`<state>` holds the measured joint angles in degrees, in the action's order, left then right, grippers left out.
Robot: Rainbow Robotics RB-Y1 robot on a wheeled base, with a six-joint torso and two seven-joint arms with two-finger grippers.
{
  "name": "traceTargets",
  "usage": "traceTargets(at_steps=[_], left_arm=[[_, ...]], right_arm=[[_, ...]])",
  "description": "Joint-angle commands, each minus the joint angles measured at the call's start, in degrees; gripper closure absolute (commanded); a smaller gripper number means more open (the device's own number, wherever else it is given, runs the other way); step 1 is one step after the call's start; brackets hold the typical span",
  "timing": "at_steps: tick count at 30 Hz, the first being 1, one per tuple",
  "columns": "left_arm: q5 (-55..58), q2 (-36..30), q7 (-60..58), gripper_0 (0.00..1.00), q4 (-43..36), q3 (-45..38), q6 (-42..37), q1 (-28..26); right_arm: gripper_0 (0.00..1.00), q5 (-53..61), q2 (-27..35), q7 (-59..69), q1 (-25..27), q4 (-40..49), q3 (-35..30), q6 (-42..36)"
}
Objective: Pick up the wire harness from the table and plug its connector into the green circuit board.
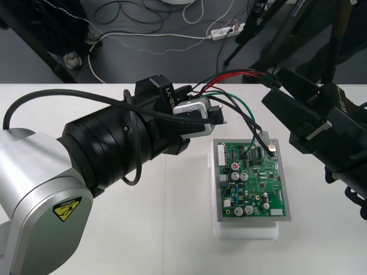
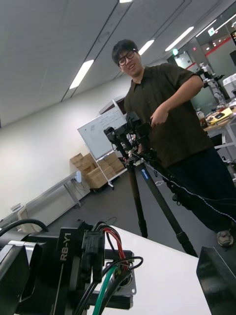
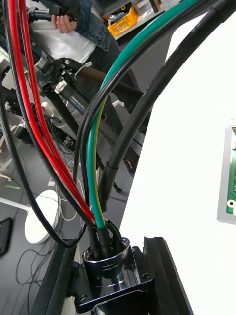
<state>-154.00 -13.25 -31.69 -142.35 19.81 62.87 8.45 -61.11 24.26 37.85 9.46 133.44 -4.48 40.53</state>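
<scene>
The left gripper (image 1: 207, 114) hangs above the plain light surface (image 1: 172, 240), just to the left of the green circuit board (image 1: 252, 180) on its white base (image 1: 246, 230). Its jaws are clamped on the round metal socket (image 3: 105, 261) with a flange, at one end of the small wire harness (image 3: 91, 162) of thin red, black and green wires. Holding that heavier end aloft likely keeps the wires off the components and leaves the other end free to be steered. The wires arch up toward the surface's far edge and some fall to the board's far right corner; whether the small black plug (image 1: 261, 136) is seated I cannot tell. The right gripper (image 1: 275, 91) hovers beside the top of that arch, near the wires, jaws wide, probably placed to take the plug end. Room is tight at the board's far side, where both grippers and the wire loop crowd together. The near part of the surface lies open for backing away.
</scene>
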Motion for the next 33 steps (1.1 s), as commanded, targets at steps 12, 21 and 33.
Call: traceTargets(at_steps=[12,21,33], left_arm=[[-0.34,1.74,4.97,1.0,-1.17,0.93,-4.34,-2.21],[-0.43,1.74,6.12,1.0,-1.17,0.93,-5.3,-3.44],[-0.43,1.74,6.29,1.0,-1.17,0.14,-8.56,-3.88]], right_arm=[[0.0,-1.12,-0.8,2.5,-3.31,2.35,2.02,-1.42],[0.0,-1.2,-0.8,2.23,-2.43,2.35,2.11,-1.42],[0.02,-1.12,-0.71,1.35,0.91,2.35,2.02,1.22]])
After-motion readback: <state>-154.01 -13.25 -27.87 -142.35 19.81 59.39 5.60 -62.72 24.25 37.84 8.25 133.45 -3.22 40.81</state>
